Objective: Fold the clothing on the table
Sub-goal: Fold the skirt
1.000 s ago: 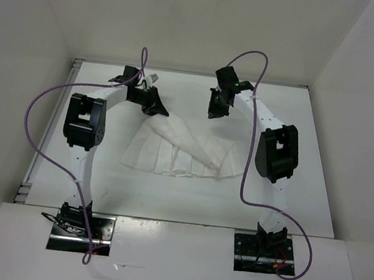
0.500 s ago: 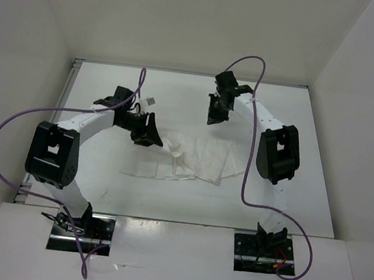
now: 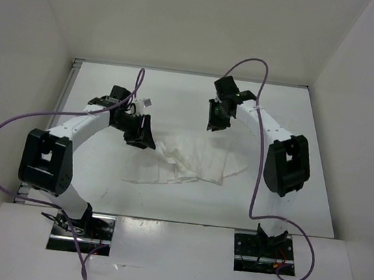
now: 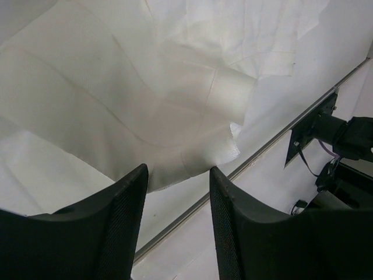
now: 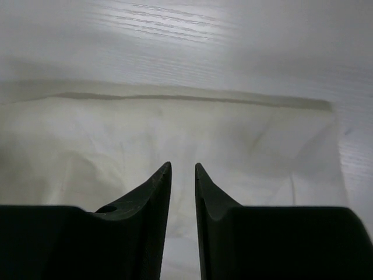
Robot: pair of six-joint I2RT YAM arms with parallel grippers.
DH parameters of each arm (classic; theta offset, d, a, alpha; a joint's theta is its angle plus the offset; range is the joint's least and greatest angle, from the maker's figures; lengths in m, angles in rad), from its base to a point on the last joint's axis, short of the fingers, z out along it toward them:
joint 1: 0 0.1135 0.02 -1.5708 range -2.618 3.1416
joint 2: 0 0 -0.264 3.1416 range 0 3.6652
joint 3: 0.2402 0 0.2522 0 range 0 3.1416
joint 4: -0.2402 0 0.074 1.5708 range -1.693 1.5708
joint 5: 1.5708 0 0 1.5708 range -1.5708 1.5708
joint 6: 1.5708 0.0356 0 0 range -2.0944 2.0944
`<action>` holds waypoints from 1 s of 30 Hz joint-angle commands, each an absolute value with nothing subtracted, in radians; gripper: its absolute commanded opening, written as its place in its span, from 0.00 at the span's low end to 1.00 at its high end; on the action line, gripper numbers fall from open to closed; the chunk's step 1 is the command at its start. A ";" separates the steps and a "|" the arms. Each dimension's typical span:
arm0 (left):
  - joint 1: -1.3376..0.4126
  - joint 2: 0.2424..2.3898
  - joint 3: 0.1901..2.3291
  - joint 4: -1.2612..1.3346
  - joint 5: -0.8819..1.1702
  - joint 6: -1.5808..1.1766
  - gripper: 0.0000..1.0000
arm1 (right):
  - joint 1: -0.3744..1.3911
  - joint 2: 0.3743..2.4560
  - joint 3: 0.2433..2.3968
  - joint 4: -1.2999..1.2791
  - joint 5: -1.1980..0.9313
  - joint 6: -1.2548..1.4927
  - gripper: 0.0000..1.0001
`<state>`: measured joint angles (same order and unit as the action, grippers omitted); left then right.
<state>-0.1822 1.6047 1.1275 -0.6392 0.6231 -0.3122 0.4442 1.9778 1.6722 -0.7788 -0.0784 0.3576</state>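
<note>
White garment (image 3: 194,162) lies rumpled. Your left pincer (image 4: 178,175) is released, right pincer (image 5: 183,169) barely parted, both empty; pinch matching hem corners evenly.

You have a plain white upright back wall (image 3: 188,23) facing you. A matching white side wall (image 3: 7,89) joins its left end, another (image 3: 373,137) its right. Opposite the back wall lies a flat white ledge (image 3: 171,262).

- Thin white fabric clothing (image 5: 250,146) spreads across the middle, softly creased; its far edge is straight, with a corner at right.
- Matte white table (image 5: 233,46) lies beyond the clothing's far edge.
- Black right gripper (image 5: 183,168) is above the clothing, tips narrowly apart, cloth showing through the gap.
</note>
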 commanded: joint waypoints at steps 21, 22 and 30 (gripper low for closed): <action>-0.198 1.444 0.988 -0.750 0.649 -0.299 0.57 | 0.238 1.922 1.439 -0.713 -0.167 0.390 0.37; -0.198 1.422 0.999 -0.750 0.649 -0.299 0.58 | 0.238 1.936 1.439 -0.704 -0.167 0.390 0.37; -0.198 1.410 1.006 -0.655 0.580 -0.409 0.58 | 0.229 1.970 1.396 -0.695 -0.158 0.400 0.37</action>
<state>-0.1936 1.4025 0.9970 -0.7105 0.6048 -0.3538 0.2436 1.9652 1.4128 -0.7250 -0.1551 0.3965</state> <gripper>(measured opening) 0.579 0.373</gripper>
